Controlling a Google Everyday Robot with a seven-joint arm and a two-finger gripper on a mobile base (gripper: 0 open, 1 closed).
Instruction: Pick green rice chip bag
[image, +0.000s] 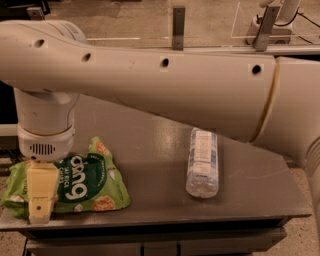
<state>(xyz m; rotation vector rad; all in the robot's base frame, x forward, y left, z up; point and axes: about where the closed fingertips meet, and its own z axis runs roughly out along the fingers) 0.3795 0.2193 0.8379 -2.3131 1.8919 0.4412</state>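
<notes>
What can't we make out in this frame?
Camera view:
- green rice chip bag: left part hidden behind the gripper, which hangs over its left end; contact unclear.
- bottle: label print too small to read.
- table: rear part hidden by the arm.

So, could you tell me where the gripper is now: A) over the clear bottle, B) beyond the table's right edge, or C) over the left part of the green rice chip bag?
C: the gripper hangs over the left part of the green rice chip bag, while the bottle lies apart to its right on the table.
</notes>
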